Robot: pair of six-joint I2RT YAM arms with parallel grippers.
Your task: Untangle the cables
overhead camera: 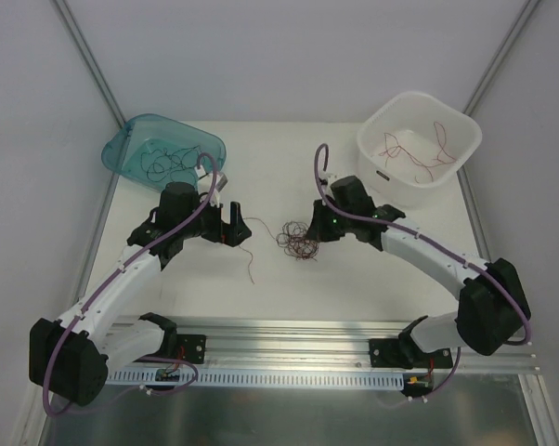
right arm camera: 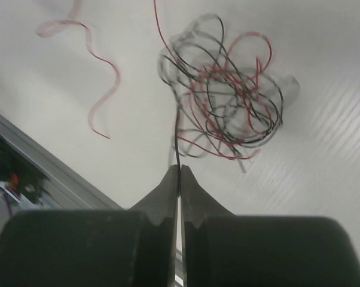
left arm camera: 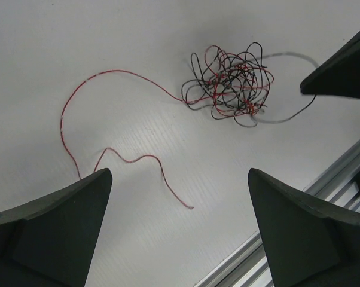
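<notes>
top view, cables: red and black wiry ball, mid tabletop, a bit toward the near edge, between the two grippers
top view, left gripper: jaws wide apart, empty, left of the ball, not touching it
top view, right gripper: tip at the ball's right side, jaws too small to read here
top view, loose red strand: lies left of the ball, trails toward the near edge
top view, teal bin: far left corner, tipped, dark strands inside
top view, white bin: far right corner, red strands inside
top view, rail: along the near edge
left wrist, left gripper: fingers fully spread, nothing held
left wrist, cables: ahead of the fingers, well clear
left wrist, loose red strand: leaves the ball's left side, arcs round to the left fingertip; free end between the fingers
left wrist, right gripper: dark tip right of the ball
right wrist, right gripper: jaws pressed together, pinching one black strand that runs up into the ball
right wrist, cables: just beyond the fingertips, on the tabletop
right wrist, loose red strand: wavy, left of the ball, far end blurred
right wrist, rail: lower left
</notes>
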